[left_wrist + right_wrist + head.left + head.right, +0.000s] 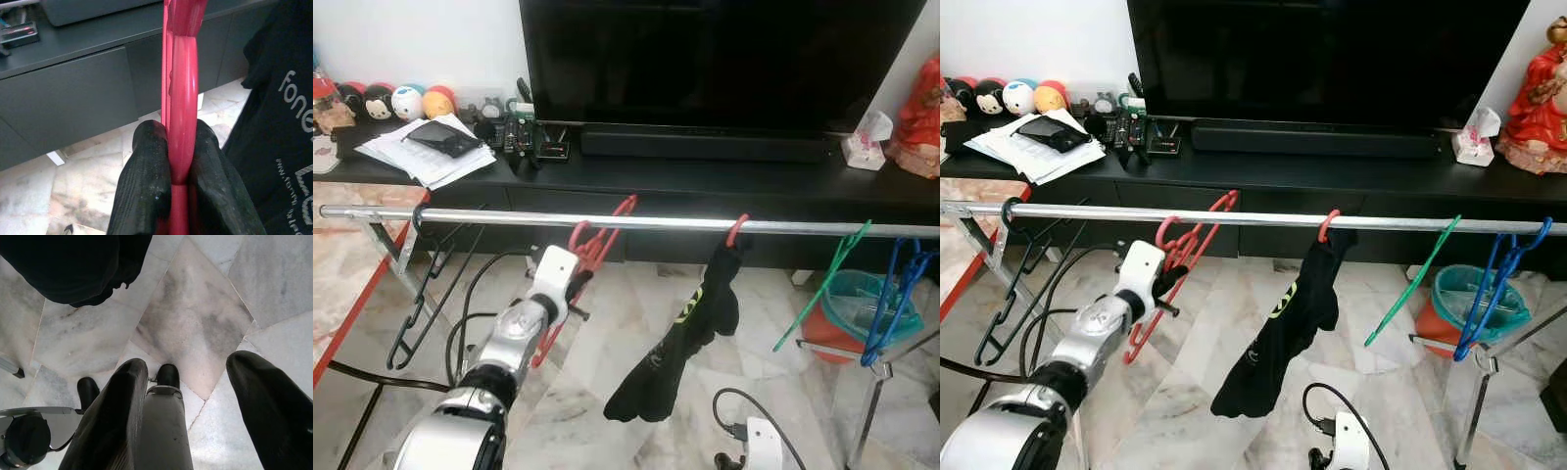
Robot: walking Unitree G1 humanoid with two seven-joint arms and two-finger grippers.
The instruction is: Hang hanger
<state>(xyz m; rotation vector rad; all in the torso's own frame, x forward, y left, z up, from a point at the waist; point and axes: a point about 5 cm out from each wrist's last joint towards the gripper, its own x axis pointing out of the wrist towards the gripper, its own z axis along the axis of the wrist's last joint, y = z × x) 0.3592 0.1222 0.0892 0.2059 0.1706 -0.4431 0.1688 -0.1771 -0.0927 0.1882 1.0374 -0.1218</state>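
At rail (509,217), left hand (178,188) pinched red hanger (592,250) by flat bar; light, stiff, slick plastic; right hand (188,406) spread, idle

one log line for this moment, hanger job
step: hanging red hanger | left gripper: shut on it, hook at the rail | right gripper: open, idle low over floor | black garment hangs alongside

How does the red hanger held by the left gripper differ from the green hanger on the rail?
The red hanger is clamped in the left gripper, while the green hanger hangs free. The red hanger sits left of the black garment, the green hanger right of it. Only the green one hooks over the metal rail.
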